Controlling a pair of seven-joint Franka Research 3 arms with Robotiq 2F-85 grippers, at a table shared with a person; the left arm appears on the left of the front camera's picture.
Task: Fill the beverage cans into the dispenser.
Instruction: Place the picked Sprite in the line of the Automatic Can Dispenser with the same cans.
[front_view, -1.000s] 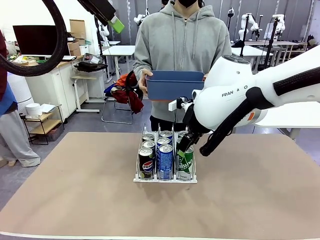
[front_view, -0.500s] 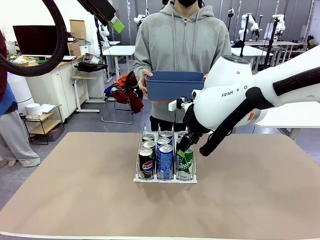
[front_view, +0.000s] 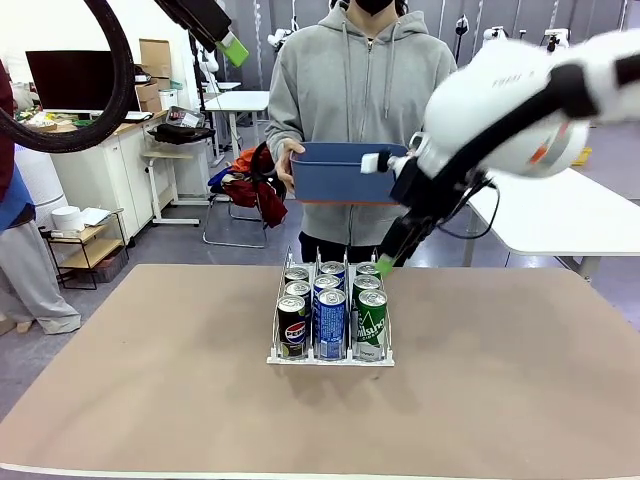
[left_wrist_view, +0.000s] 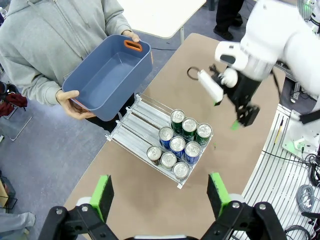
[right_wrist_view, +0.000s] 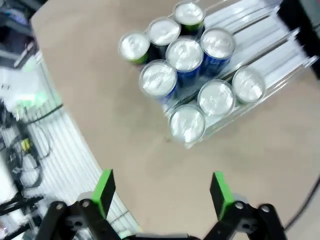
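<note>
Front view: my right pincer (front_view: 385, 264) hangs released and empty above the dispenser (front_view: 330, 356) at the worktop's (front_view: 150, 400) middle; my left pincer (left_wrist_view: 159, 195) is spread too. The beverage cans (front_view: 330, 312), 9 in 3 lanes, look rigid, smooth, slippery and dentable; I'd grip mid-body, squarely.

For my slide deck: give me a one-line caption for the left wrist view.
Nine beverage cans stand in the dispenser while a person holds an empty blue bin and the right pincer hangs open nearby.
</note>
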